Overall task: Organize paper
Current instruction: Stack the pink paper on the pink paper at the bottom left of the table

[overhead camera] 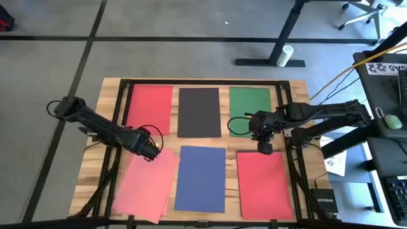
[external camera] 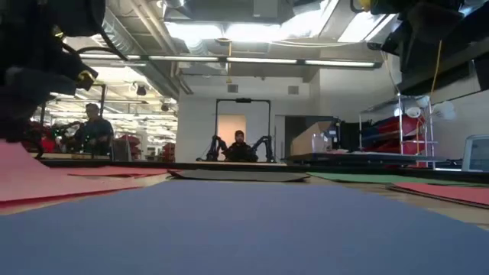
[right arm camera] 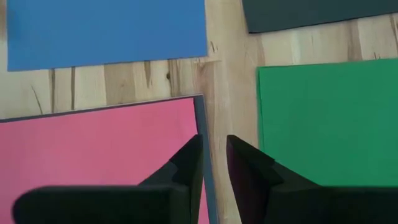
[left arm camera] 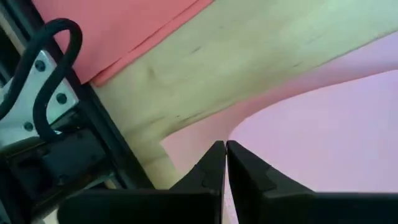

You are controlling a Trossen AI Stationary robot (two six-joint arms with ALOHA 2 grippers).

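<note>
Six sheets lie on the wooden table [overhead camera: 108, 114] in the high view, in two rows of three. At upper left is a red sheet [overhead camera: 150, 110], and below it at lower left a pink sheet [overhead camera: 145, 186], tilted, its top corner under the left gripper [overhead camera: 151, 150], whose fingers [left arm camera: 208, 173] are pressed together on that corner's edge. In the middle stand one black sheet [overhead camera: 199, 112] above and one blue sheet [overhead camera: 201, 179] below. To the right, one green sheet [overhead camera: 250, 108] sits at the top, partly covered by the right gripper [overhead camera: 263, 147], which hovers slightly parted over the gap above a second red sheet [overhead camera: 264, 184]. Right of the table are a desk [overhead camera: 388, 79] and a green mouse [overhead camera: 393, 121], and beyond its top edge a white tube [overhead camera: 284, 56] on the floor.
</note>
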